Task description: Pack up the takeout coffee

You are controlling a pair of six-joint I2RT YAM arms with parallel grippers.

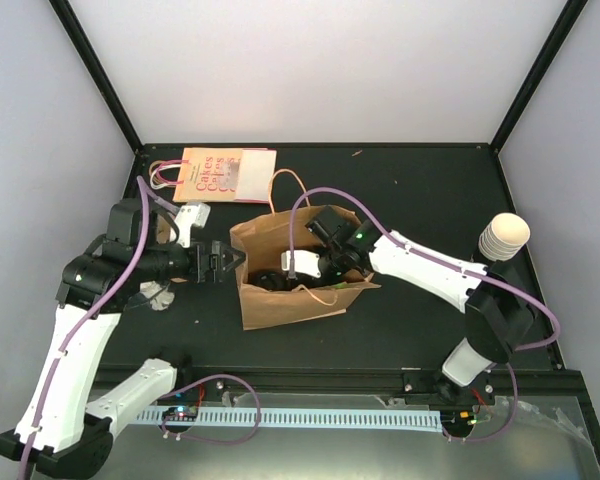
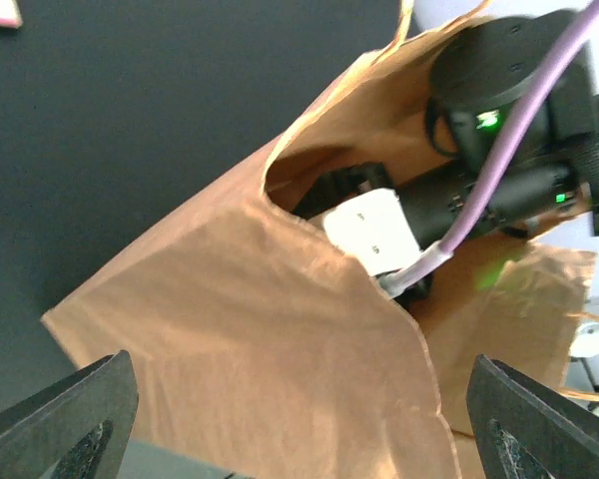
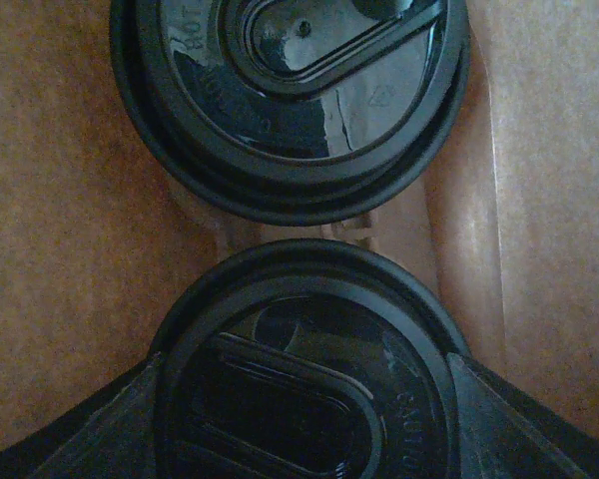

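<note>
Overhead light is bright and even; the white wall washes out at 12 o'clock. The left wrist view blurs its fingers at 5 and 7 o'clock. The right wrist view is dim and orange: glare streaks the far lid at 12 o'clock, and the near lid at 6 is murky.

Inside the brown paper bag two cups stand upright, showing only their round, glossy black lids, whose rims nearly meet. One takeout coffee sits between the fingers of the right gripper, which press its sides. The other coffee stands just beyond it.
</note>
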